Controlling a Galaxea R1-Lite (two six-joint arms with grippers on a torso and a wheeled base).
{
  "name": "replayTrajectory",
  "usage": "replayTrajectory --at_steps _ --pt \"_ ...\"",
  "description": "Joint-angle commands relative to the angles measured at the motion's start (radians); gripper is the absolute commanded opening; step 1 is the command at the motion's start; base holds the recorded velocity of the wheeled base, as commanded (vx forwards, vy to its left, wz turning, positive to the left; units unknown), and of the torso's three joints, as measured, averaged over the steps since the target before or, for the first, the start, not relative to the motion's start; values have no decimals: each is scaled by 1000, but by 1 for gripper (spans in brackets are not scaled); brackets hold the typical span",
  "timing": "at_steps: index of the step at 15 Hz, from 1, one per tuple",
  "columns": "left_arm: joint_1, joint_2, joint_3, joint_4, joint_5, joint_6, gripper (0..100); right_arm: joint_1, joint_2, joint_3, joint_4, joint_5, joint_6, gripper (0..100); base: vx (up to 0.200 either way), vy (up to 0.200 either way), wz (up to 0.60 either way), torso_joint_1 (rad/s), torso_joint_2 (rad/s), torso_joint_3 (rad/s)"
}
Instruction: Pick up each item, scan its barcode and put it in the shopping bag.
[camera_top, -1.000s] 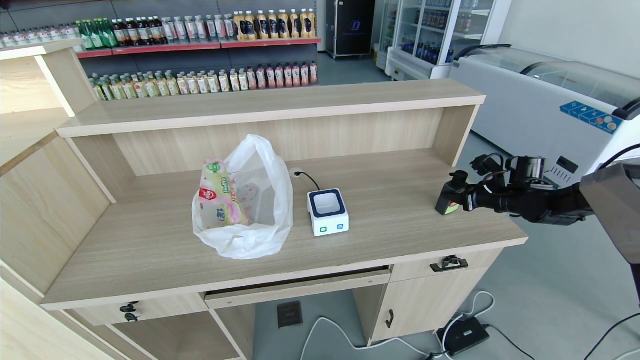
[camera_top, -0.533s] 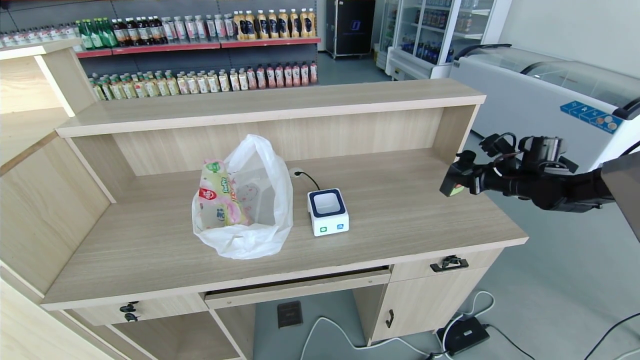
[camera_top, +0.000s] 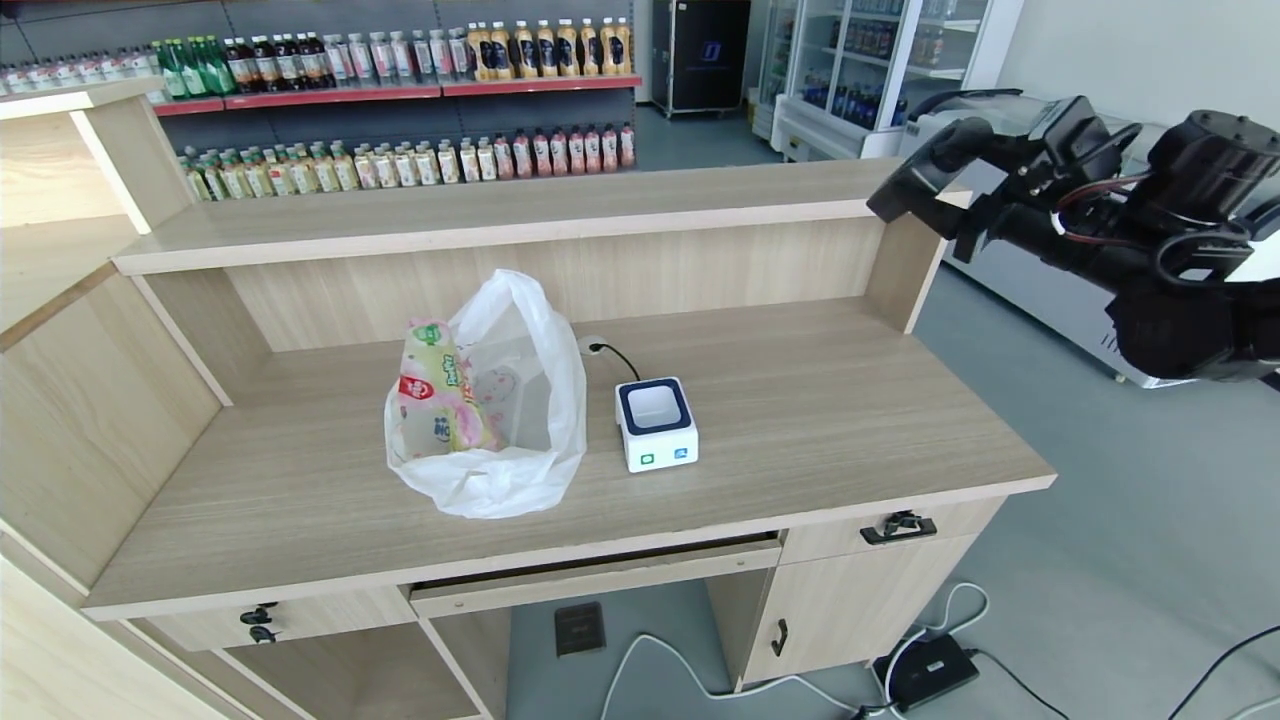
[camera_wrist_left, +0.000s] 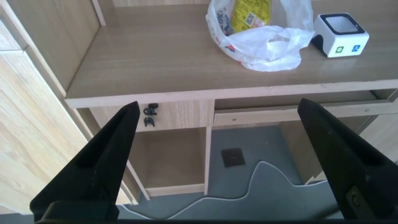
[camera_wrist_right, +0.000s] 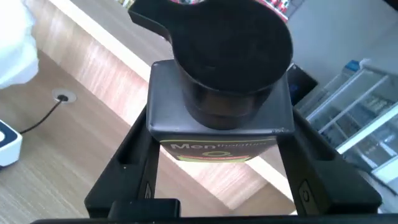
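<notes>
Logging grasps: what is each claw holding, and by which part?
Right claw grips a dark capped bottle by its body sides; left claw holds nothing.

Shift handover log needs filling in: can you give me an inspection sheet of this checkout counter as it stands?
Surface: wooden counter with a raised back shelf.
Job's things: shopping bag standing open, packet inside; scanner beside it; dark bottle gripped.
Clutter: nothing seen.
Grippers: right gripper high off the counter's right end, jaws shut on the bottle; left gripper with jaws open, empty.
Cables: scanner lead to a counter hole; loose cables on the floor.
Surroundings: drink shelves, glass-door fridge.
</notes>
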Motion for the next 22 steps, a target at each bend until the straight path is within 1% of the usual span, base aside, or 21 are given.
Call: replayTrajectory --at_steps 1,3,4,7,9,10,11,13,15,17,19,22 --pt "0 0 0 0 1 0 100 82 -118 147 -114 70 -46 0 0 0 0 0 0 0" --pt "0 0 0 0 1 0 100 138 -173 279 -192 121 -88 0 0 0 0 0 0 0" --pt "0 0 0 0 1 0 100 178 -218 348 -222 124 -108 0 0 0 0 0 0 0" --pt "0 0 0 0 1 0 100 326 -328 484 -310 124 -143 0 0 0 0 0 0 0" --pt "0 0 0 0 1 0 100 415 -408 549 -315 124 -184 0 0 0 0 0 0 0" --pt "0 0 0 0 1 0 100 439 -436 573 -310 122 -198 0 0 0 0 0 0 0" --pt "0 0 0 0 1 0 100 485 -499 644 -305 122 -223 0 0 0 0 0 0 0" --pt "0 0 0 0 -1 0 100 540 -574 742 -298 122 -285 0 0 0 0 0 0 0" --pt "0 0 0 0 1 0 100 591 -607 774 -295 121 -318 0 0 0 0 0 0 0" --pt "0 0 0 0 1 0 100 593 -597 783 -295 121 -338 0 0 0 0 0 0 0" --pt "0 0 0 0 -1 0 100 614 -560 765 -302 121 -364 0 0 0 0 0 0 0" --pt "0 0 0 0 -1 0 100 700 -529 756 -295 125 -440 0 0 0 0 0 0 0"
